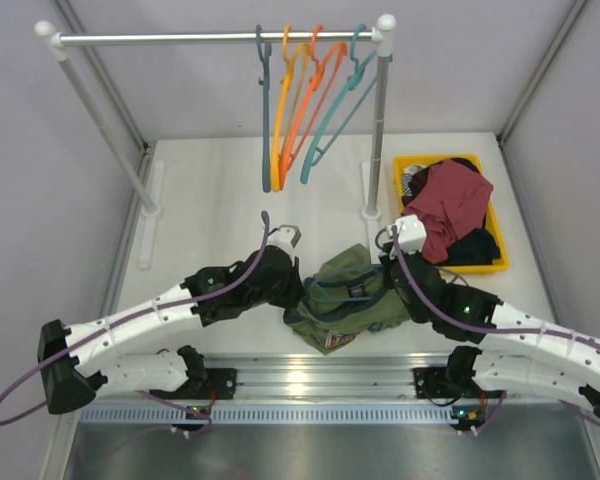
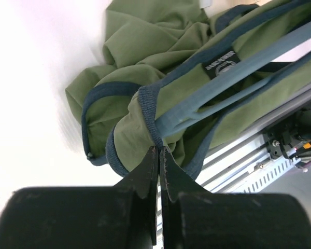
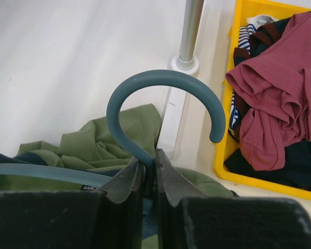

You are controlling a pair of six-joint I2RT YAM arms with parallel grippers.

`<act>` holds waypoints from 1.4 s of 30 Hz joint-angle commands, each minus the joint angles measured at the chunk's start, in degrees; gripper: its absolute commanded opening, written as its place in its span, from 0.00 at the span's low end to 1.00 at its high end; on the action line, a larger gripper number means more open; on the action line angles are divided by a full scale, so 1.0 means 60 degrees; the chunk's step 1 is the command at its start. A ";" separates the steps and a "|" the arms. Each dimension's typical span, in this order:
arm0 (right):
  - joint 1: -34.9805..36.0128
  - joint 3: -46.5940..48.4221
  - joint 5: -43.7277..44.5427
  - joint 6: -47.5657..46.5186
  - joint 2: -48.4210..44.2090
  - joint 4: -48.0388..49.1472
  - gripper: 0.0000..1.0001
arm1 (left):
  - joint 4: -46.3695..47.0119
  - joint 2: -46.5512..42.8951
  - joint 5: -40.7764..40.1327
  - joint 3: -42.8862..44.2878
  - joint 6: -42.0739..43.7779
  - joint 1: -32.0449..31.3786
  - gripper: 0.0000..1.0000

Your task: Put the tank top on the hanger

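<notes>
- White tabletop (image 1: 210, 200), with a clothes rail (image 1: 180, 38) along the far edge and spare hangers (image 1: 300, 100) bunched at the rail's right end.
- Tank top (image 1: 345, 305), olive with dark teal trim, crumpled near the middle of the near edge, between the two grippers; long axis roughly left to right, parallel to that edge.
- Yellow bin (image 1: 500, 262) by the right edge, holding a maroon garment (image 1: 458, 205).
- Hanger (image 3: 160, 78), slate-teal, lying left to right along the tank top, left end under the cloth; hook at the right end, rising clear, curling toward the bin, tip pointing down.
- Left gripper (image 2: 158, 153) closed tight, pinching the tank top's ribbed trim at the hanger's left end.
- Right gripper (image 3: 149, 158) clamped on the hanger's neck, just below the hook.
</notes>
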 commanded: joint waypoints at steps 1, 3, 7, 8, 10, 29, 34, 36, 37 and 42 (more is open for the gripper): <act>0.0345 0.0609 0.0436 -0.0140 0.0193 0.0749 0.00 | -0.0312 0.0026 0.0248 0.0826 0.0428 -0.0004 0.00; 0.0521 0.0697 0.0554 -0.0155 0.0339 0.0865 0.00 | -0.0385 0.0173 0.0277 0.1176 0.0531 -0.0018 0.00; 0.0785 0.0916 0.0832 -0.0301 0.0603 0.1158 0.00 | -0.0474 0.0363 0.0350 0.1763 0.0751 -0.0004 0.00; 0.0829 0.0917 0.0862 -0.0316 0.0705 0.1246 0.00 | -0.0474 0.0451 0.0351 0.1881 0.0781 -0.0004 0.00; 0.0932 0.0946 0.0993 -0.0360 0.0808 0.1553 0.00 | -0.0532 0.0554 0.0394 0.2232 0.0868 -0.0004 0.00; 0.1957 0.1518 0.0980 -0.1224 0.1644 0.3313 0.00 | -0.1513 0.1140 -0.0484 0.3977 0.1718 -0.0018 0.16; 0.1972 0.1240 0.0717 -0.1093 0.1249 0.3268 0.00 | -0.1528 0.0935 -0.0250 0.3933 0.2171 -0.0019 0.43; 0.1972 0.1123 0.0628 -0.0990 0.1058 0.3254 0.00 | -0.1543 0.0833 -0.0250 0.3932 0.2420 -0.0018 0.44; 0.1972 0.1122 0.0642 -0.0946 0.0999 0.3225 0.00 | -0.1543 0.0687 -0.0265 0.3947 0.2479 -0.0019 0.45; 0.1972 0.1034 0.0569 -0.0931 0.0779 0.3122 0.00 | -0.1149 -0.0104 -0.0250 0.3948 0.3065 -0.0004 0.52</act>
